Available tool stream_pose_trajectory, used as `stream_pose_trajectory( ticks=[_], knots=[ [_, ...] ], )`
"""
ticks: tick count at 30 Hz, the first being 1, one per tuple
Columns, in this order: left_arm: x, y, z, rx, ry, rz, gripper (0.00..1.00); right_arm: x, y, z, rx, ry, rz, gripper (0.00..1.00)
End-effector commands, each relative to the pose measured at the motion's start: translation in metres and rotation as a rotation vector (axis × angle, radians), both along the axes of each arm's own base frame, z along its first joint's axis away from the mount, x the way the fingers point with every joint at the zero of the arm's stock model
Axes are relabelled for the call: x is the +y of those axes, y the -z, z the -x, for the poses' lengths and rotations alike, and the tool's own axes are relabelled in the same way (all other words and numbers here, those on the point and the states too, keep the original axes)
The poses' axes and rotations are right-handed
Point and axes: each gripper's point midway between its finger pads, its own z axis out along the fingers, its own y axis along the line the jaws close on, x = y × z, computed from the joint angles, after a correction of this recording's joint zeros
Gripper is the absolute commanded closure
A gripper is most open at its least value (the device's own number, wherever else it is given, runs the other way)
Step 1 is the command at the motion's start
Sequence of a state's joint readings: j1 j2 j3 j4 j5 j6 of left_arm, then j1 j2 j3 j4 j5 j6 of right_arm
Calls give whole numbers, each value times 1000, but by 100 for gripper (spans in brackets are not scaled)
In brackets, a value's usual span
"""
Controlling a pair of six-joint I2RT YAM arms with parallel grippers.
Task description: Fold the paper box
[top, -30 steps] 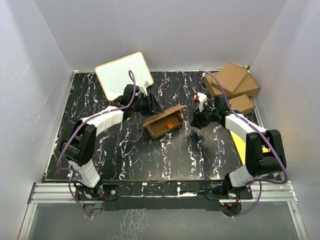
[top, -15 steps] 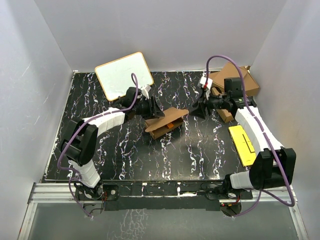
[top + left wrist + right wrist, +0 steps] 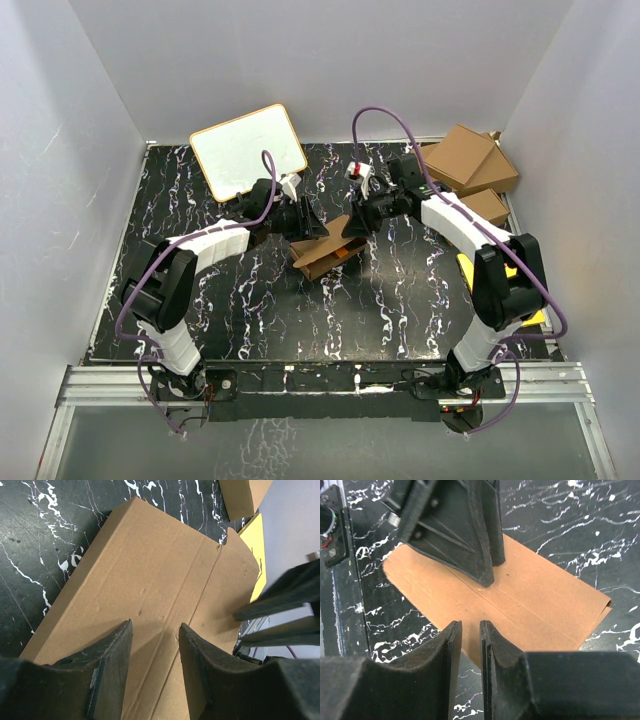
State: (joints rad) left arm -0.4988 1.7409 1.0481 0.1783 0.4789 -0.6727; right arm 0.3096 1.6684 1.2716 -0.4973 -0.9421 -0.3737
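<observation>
Paper box [image 3: 322, 255]: brown card, lid down, mid worktop [image 3: 250, 300]. Left gripper [image 3: 155, 627]: jaws part open over lid, clasping nothing. Right gripper [image 3: 470, 627]: jaws nearly closed at lid edge; hold unclear.

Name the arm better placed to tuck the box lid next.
Right, probably: the right pincer is at the box lid's free edge; the left pincer rests on top, steadying it.

Left fingers [image 3: 112, 670] stand apart, pointing down; right fingers [image 3: 449, 655] seem almost together, facing them
</observation>
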Motion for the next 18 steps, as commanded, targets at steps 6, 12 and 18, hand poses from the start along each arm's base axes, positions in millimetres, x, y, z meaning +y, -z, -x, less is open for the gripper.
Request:
stream_pose_trajectory(
  ticks=[6,12,18],
  knots=[
    [2,2,10,15,5,-8,59,8,5,-12,-32,17,46,74],
    [3,-21,1,-43,-28,-1,58,8,6,-12,-28,16,49,74],
    [22,-61,-3,-165,-111,-25,56,11,-7,-7,-35,-10,14,70]
  ],
)
